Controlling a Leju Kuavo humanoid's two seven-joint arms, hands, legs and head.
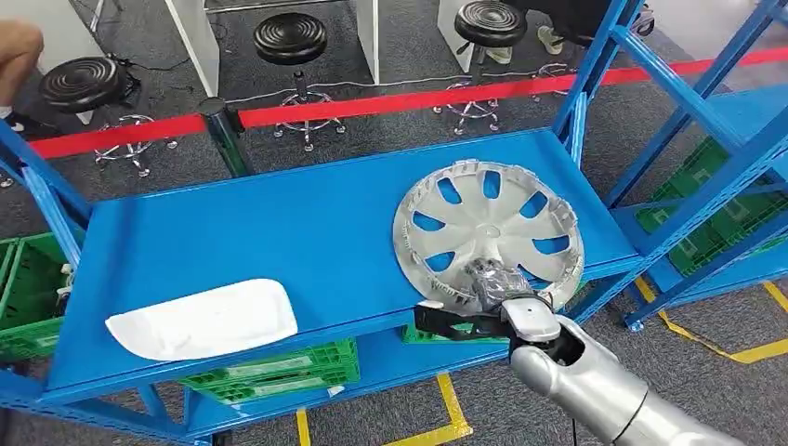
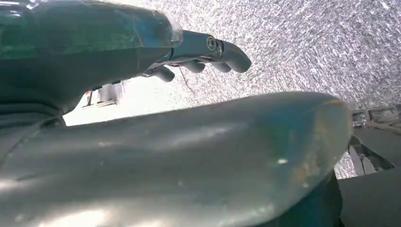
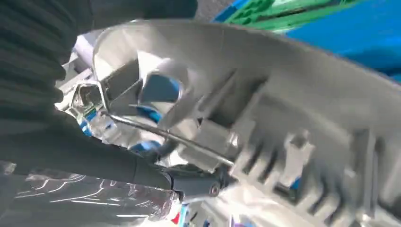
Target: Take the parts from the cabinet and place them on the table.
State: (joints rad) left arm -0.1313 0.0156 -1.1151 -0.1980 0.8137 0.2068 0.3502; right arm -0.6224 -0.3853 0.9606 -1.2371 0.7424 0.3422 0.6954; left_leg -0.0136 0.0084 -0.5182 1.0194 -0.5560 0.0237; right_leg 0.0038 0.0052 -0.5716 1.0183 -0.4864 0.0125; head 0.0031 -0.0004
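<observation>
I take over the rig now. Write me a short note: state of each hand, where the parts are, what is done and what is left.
Right hand: grips the near rim of the silver wheel cover, which lies on the blue shelf at its right end.
Left hand: holds nothing, fingers loosely curled, above grey floor.
White part: untouched at the shelf's left front.
Done: wheel cover grasped.
Left: carry the cover to the table, then fetch the white part.

Black stools point(image 1: 290, 39) behind red barrier tape point(image 1: 390, 100); green crates point(image 1: 279, 372) below
</observation>
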